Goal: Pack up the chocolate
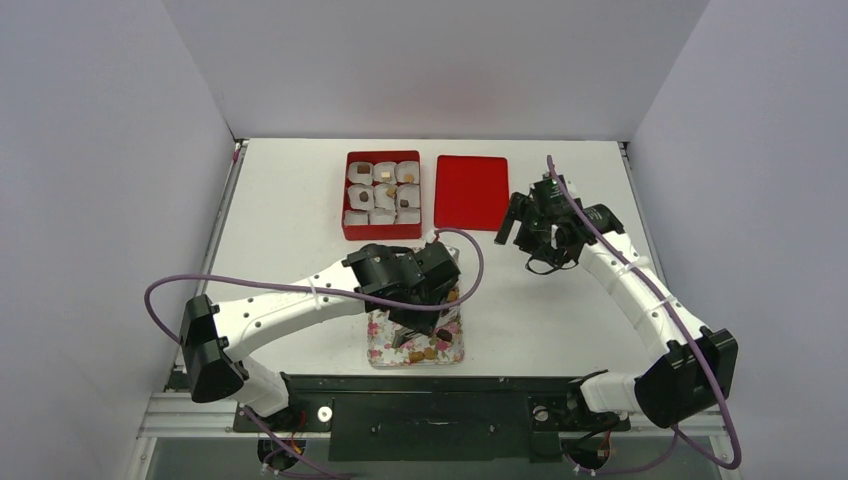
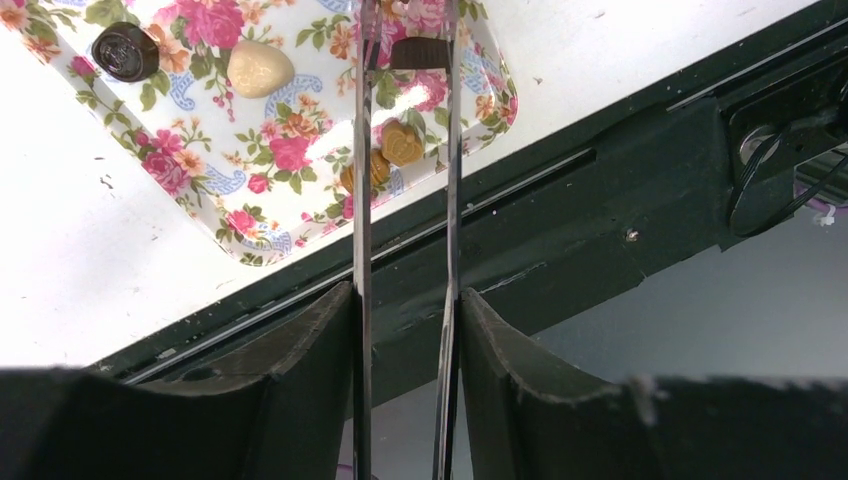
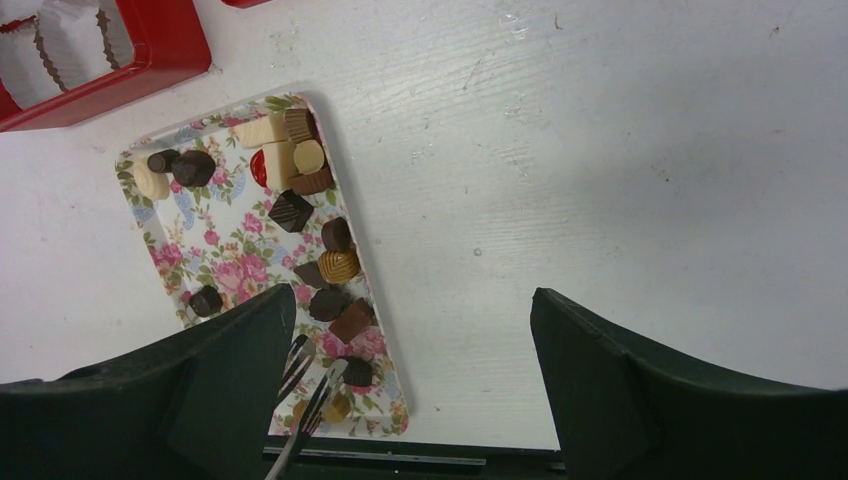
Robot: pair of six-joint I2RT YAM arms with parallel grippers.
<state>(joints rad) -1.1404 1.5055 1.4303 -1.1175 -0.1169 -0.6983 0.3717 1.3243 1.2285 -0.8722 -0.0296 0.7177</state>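
red box (image 1: 381, 232) has a few cups (image 1: 357, 195) filled; most chocolate (image 3: 338, 265) sits on the floral tray (image 3: 232, 268). left gripper (image 2: 408, 25) blades straddle a dark piece (image 2: 420, 52), can't tell if clamped. right gripper (image 3: 410, 300) spread wide, empty.

A square red box (image 1: 380, 233) holding white paper cups (image 1: 358, 196) stands at the far part of the white desk (image 1: 280, 220). A few cups hold small brown chocolate (image 1: 386, 176). A flat red lid (image 1: 472, 192) lies just right of the box. Nearer than the box sits a flower-patterned tray (image 1: 380, 338) with more chocolate, under the left hand (image 1: 412, 330). The right hand (image 1: 528, 232) hovers right of the box, past the lid.
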